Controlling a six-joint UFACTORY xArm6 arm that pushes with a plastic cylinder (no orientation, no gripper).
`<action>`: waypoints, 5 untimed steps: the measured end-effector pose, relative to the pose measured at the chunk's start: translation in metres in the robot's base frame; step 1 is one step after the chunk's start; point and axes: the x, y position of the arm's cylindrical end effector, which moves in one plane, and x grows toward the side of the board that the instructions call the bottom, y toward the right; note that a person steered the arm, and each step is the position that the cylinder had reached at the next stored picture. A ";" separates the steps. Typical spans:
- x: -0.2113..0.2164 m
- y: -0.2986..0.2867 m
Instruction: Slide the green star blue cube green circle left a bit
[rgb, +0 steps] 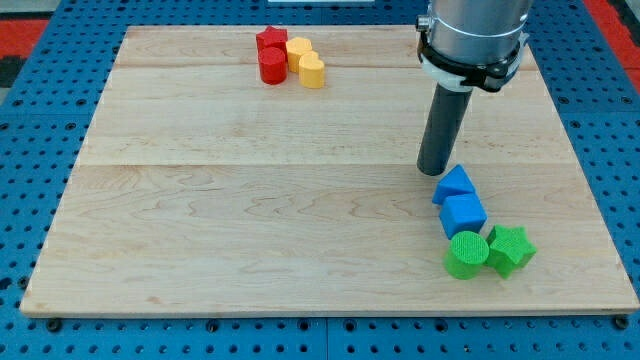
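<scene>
1. Where the counter (250, 230) nears the view's bottom right, the green star (511, 249), green circle (466, 253) and blue cube (463, 214) sit clustered, touching.
2. The cube's edges are skewed to the counter's edges; the star's direction I cannot tell.
3. A blue triangular block (453, 185) touches the cube's upper side.
4. My tip (434, 171), a plain rod tool holding nothing, stands just beside that triangular block.
5. Red star (270, 41), red cylinder (272, 66), a yellow block (298, 51) and yellow heart (312, 71) huddle at the view's top.

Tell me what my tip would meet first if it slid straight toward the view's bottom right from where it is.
Probably the blue triangular block, just off my tip; the blue cube sits right behind it. Depth is hard to judge from one view.
</scene>
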 end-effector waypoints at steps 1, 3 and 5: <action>0.000 0.009; 0.002 -0.005; -0.019 -0.024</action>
